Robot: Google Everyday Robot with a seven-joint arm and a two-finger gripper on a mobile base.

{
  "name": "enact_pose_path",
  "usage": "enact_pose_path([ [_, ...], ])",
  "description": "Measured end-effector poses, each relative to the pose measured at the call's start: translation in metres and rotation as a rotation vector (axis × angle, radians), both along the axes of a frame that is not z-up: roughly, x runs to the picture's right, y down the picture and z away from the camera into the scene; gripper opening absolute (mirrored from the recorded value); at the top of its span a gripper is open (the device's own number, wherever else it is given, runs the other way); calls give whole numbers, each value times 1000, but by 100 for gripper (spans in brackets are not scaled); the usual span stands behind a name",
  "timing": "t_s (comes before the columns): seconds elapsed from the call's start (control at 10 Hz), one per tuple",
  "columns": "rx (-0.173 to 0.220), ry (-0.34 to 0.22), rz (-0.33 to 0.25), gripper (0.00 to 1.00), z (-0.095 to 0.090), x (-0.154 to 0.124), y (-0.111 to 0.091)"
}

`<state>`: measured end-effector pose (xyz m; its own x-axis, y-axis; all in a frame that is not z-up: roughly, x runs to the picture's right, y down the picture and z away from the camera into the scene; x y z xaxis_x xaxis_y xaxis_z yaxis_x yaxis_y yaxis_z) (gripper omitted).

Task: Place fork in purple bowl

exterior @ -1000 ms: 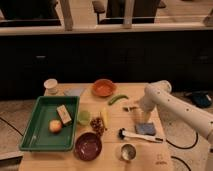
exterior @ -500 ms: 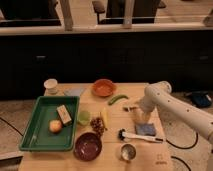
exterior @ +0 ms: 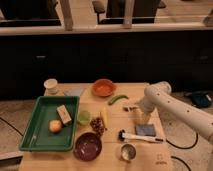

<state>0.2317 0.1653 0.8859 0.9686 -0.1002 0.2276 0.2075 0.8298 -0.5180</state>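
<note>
Fork [exterior: 130, 107] on table [exterior: 112, 156], beside gripper [exterior: 144, 119]

No text, label or number can be read. A small dark mark [exterior: 160, 161] at the lower right of the surface [exterior: 107, 162] is illegible. The pincer [exterior: 133, 107] is seen right of centre.

Mounted high, off the near edge of the wooden table [exterior: 107, 161], looking down and forward toward a dark cabinet front [exterior: 100, 60] and chairs [exterior: 112, 9] beyond. Mid-range: takes in the whole tabletop, green tray [exterior: 47, 148] at left, white arm [exterior: 175, 107] entering from the right, gripper [exterior: 133, 108] low over the table, right of centre.
</note>
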Motion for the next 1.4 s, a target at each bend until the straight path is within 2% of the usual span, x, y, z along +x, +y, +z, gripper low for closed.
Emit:
enact_pose_path([
  [0.3, -12, 9, -3, 80, 2, -4, -6],
  [1.4, -109, 17, -35, 80, 21, -3, -18],
])
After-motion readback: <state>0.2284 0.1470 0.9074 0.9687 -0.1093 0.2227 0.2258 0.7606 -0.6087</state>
